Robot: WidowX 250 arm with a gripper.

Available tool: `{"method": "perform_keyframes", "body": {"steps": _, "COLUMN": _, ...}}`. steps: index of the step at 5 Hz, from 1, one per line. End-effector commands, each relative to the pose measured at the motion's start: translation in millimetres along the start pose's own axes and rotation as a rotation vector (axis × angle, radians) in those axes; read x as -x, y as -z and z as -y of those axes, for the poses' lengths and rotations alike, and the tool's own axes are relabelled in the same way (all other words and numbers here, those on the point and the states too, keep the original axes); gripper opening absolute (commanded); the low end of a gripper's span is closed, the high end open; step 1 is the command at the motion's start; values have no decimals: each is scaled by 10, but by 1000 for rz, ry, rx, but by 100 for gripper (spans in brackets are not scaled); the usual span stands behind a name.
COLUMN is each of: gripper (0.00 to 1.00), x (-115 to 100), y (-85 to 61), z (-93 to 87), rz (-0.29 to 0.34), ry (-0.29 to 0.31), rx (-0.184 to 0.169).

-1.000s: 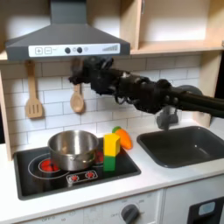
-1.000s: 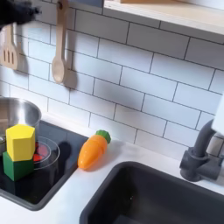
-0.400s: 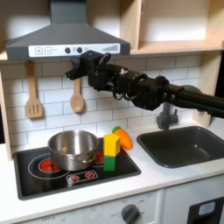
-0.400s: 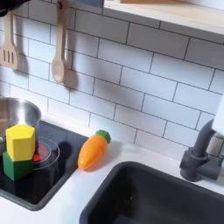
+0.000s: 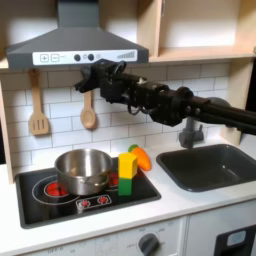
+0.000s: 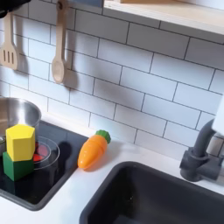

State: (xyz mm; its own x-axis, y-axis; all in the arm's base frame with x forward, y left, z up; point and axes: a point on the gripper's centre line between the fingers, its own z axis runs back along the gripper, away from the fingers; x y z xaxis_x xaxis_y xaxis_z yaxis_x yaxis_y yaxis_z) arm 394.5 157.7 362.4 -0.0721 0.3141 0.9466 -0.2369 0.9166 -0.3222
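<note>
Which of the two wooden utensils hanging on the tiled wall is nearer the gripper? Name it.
The plain wooden spoon, hanging just below the gripper in the first exterior view. The slotted spatula hangs farther to the first exterior view's left, by the cabinet edge.

Black jointed arm [image 5: 170, 102], black claw [image 5: 84, 84]

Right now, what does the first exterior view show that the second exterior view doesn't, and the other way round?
First exterior view: the black arm reaching across the tiles, its fingers up by the wooden spoon handle, plus the range hood and a front knob. Second exterior view: the carrot seen whole, lying between cooktop and sink. Both: spoon, spatula, pot, yellow block on green block, faucet.
</note>
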Motion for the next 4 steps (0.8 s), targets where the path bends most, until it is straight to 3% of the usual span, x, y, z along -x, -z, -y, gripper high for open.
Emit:
{"method": "perform_keyframes", "body": {"steps": 1, "gripper": 0, "x": -96, "y": -85, "z": 58, "rz": -6, "ry": -11, "rx": 10}}
{"method": "perform_keyframes", "body": {"steps": 3, "gripper": 0, "x": -278, "y": -84, "z": 141, "rz": 24, "ry": -41, "rx": 38}}
{"method": "perform_keyframes", "body": {"steps": 4, "gripper": 0, "x": -329, "y": -97, "z": 144, "rz": 39, "ry": -40, "rx": 36}}
